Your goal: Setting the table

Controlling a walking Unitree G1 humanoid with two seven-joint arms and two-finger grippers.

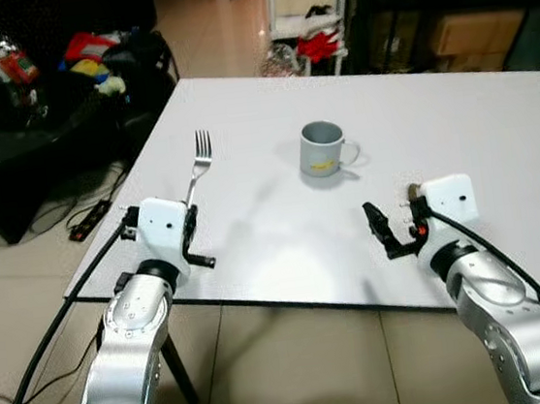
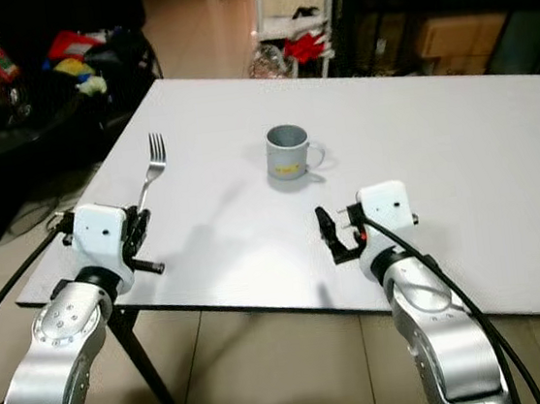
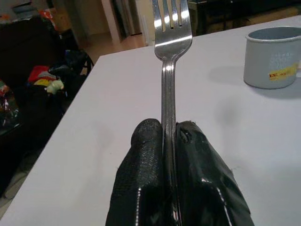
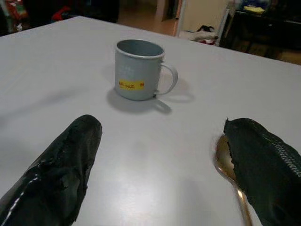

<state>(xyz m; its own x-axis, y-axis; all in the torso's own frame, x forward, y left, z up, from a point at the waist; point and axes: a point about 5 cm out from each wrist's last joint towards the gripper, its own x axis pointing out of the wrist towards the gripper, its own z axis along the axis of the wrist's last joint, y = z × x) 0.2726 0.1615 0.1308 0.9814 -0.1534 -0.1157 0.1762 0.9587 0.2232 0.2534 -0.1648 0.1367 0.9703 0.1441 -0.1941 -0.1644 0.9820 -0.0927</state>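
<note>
Left gripper [image 3: 170, 155] clamped on fork [image 1: 199, 167] left of mug [image 1: 324, 149], right gripper [image 4: 160, 174] spread wide near mug, spoon [image 4: 230, 181] beside 1 finger

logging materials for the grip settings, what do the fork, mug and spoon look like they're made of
Fork: polished steel, by its mirror-like glints; the left gripper is shut on its handle.
Mug: matte grey, thin rolled rim, so probably enamelled or painted metal, with a yellow label.
Spoon: glossy gold-toned metal, perhaps brass or plated; it lies on the white table beside one finger of the open right gripper.
</note>
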